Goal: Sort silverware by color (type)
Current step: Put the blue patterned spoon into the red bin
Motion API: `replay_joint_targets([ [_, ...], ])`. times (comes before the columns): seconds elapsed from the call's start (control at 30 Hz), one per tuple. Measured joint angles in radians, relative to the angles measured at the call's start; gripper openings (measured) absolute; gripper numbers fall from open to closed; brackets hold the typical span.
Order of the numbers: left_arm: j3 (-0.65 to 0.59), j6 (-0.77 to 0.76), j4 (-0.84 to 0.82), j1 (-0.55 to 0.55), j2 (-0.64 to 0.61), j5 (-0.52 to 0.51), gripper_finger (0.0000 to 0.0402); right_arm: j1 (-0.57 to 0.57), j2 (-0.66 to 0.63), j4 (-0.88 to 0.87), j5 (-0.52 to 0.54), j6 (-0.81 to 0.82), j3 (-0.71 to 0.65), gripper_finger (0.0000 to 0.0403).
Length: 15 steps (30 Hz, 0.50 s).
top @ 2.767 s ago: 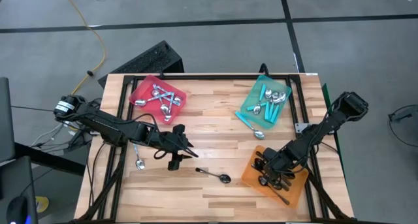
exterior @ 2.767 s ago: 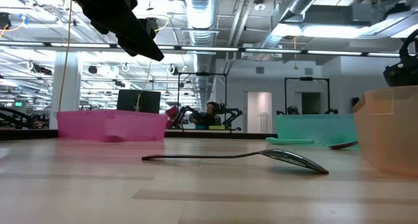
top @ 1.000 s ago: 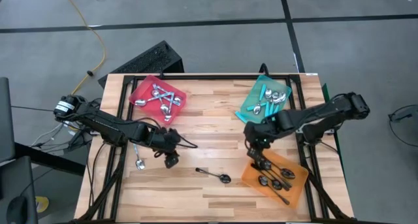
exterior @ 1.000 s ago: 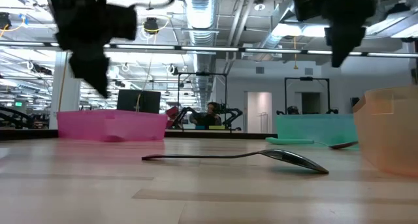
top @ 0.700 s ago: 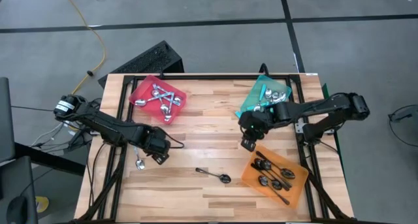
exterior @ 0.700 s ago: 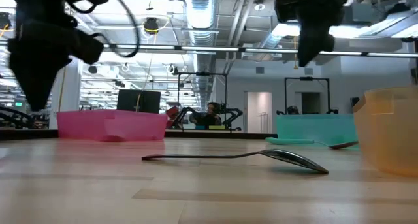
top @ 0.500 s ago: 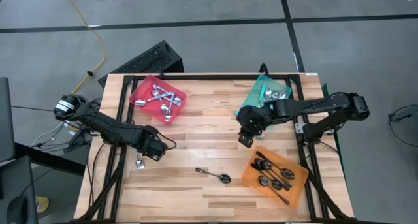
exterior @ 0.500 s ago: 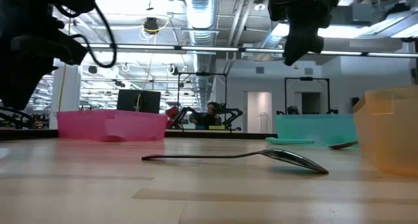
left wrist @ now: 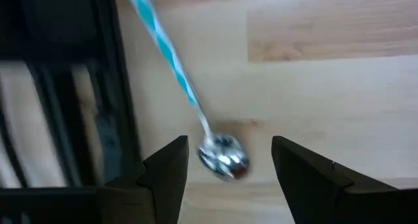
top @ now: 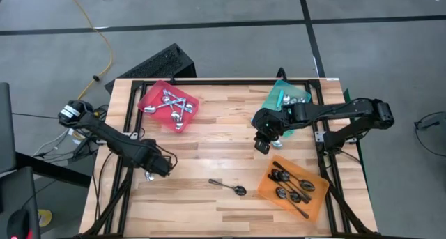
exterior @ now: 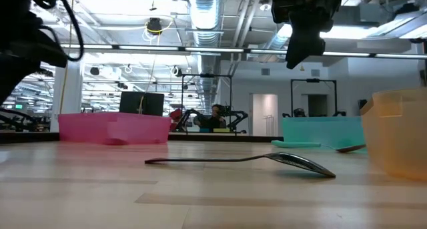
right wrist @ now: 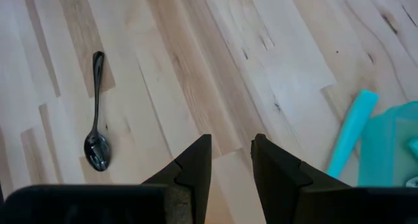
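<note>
My left gripper (left wrist: 225,168) hangs with fingers half open above the bowl of the teal-handled spoon (left wrist: 196,113) at the table's (top: 216,145) left edge, while my empty right gripper (right wrist: 230,162), fingers slightly parted, hovers near the teal tray (top: 279,99), with the black spoon (top: 228,187) lying mid-table.

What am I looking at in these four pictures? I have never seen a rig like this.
Two robot arms work at a wooden table. One camera looks down from above, one sits at table height, and one rides on each wrist. The left pincer is open just over a blue-handled spoon near the table's left edge. The right pincer hangs empty, part open, beside the teal tray. A black spoon lies loose mid-table. The red tray holds silver spoons, the orange tray black ones.
</note>
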Motion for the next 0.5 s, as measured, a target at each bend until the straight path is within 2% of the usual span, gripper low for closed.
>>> replay_joint_targets([
  [0.1, 0.000, -0.169, 0.041, -0.057, 0.000, -0.005, 0.0206, 0.000, 0.000, 0.000, 0.000, -0.021, 0.000, 0.0132],
  [0.2, 0.000, -0.223, 0.024, -0.106, 0.001, -0.056, 0.0206, 0.000, 0.000, 0.000, 0.000, -0.023, 0.000, 0.0132],
  [0.37, -0.003, -0.353, -0.063, -0.148, 0.001, 0.036, 0.0206, 0.000, 0.000, 0.000, 0.000, -0.026, 0.000, 0.0132],
  [0.5, -0.042, -0.390, -0.031, -0.151, 0.001, 0.059, 0.0206, 0.000, 0.000, 0.008, 0.000, -0.026, 0.000, 0.0132],
])
